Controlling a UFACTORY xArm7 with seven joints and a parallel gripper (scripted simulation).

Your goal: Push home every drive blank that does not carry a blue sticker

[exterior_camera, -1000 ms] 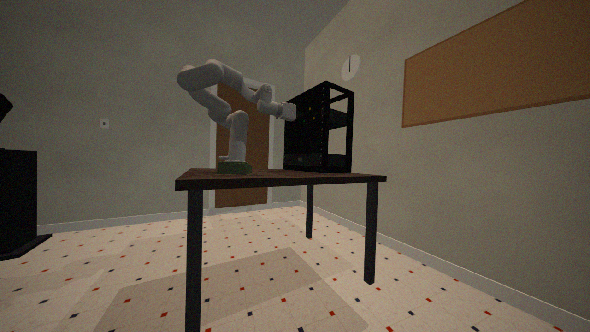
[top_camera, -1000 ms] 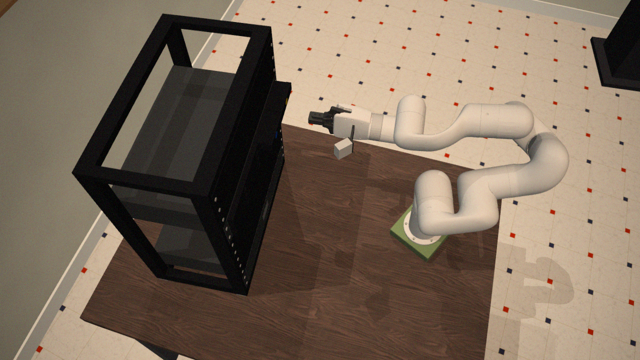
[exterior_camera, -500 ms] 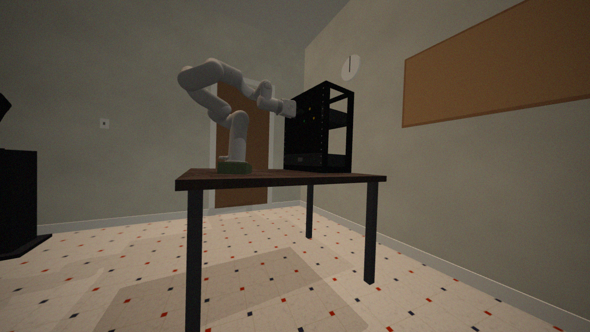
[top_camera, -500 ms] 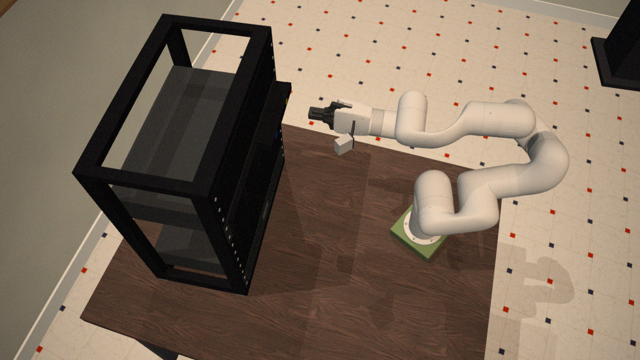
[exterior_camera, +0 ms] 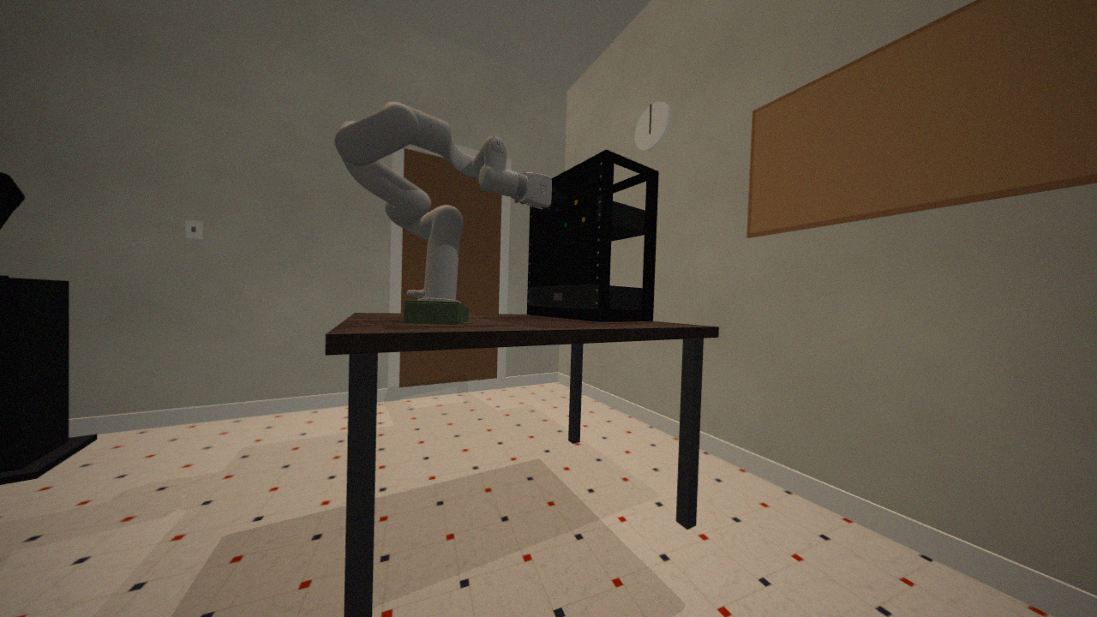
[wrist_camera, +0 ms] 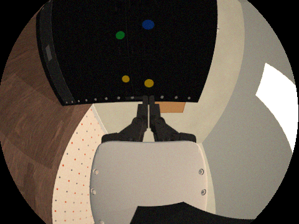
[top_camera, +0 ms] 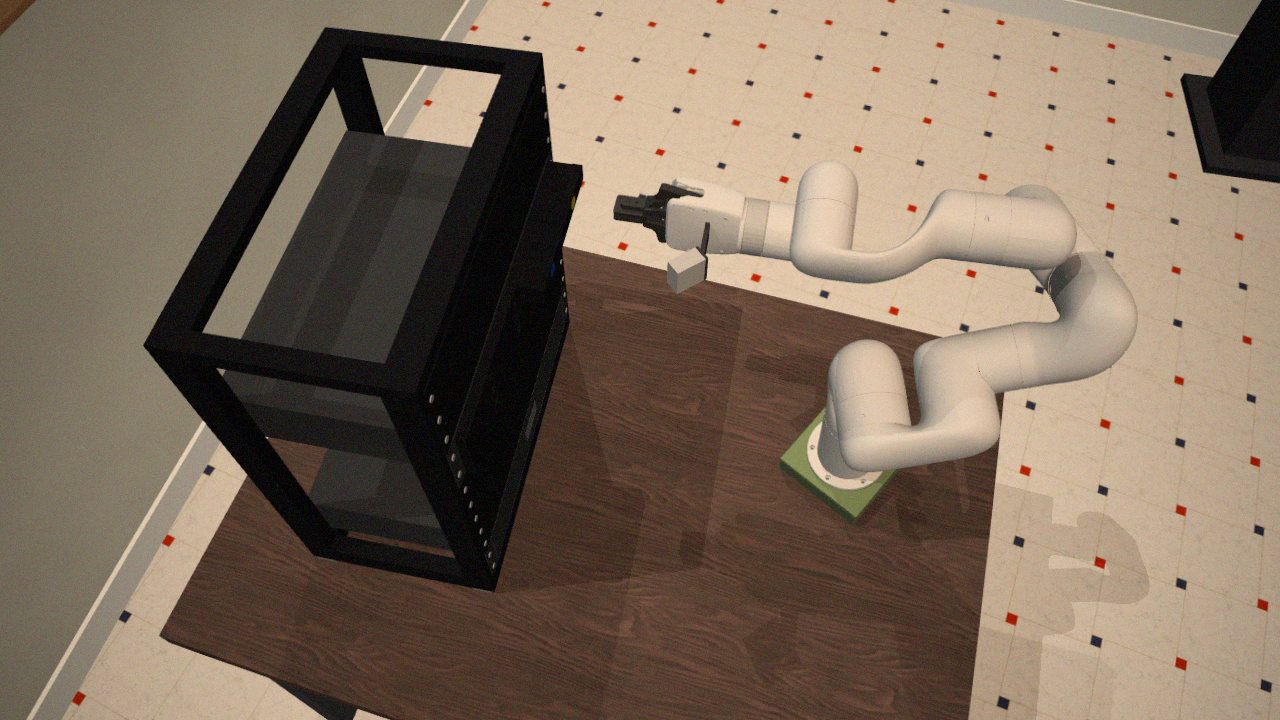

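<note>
The black rack [top_camera: 268, 356] [exterior_camera: 651, 230] stands on the left of the wooden table [top_camera: 716, 537] [exterior_camera: 521, 331]. The dark front of its storage chassis [top_camera: 556, 234] [wrist_camera: 91, 4] faces my arm. In the wrist view the front carries a blue sticker [wrist_camera: 148, 24], a green sticker [wrist_camera: 119, 35] and two yellow stickers [wrist_camera: 126, 79] [wrist_camera: 149, 83]. How far each blank stands out is too dark to tell. My gripper [top_camera: 622, 210] [wrist_camera: 148, 102] is shut and empty. It points level at the upper chassis front, a short gap away, nearest the yellow stickers.
The arm's green base [top_camera: 836, 488] [exterior_camera: 435, 311] sits on the right part of the table. A small grey camera block [top_camera: 687, 271] sticks out from the side of the wrist. A black cabinet [top_camera: 1244, 107] [exterior_camera: 30, 368] stands on the floor far from the table.
</note>
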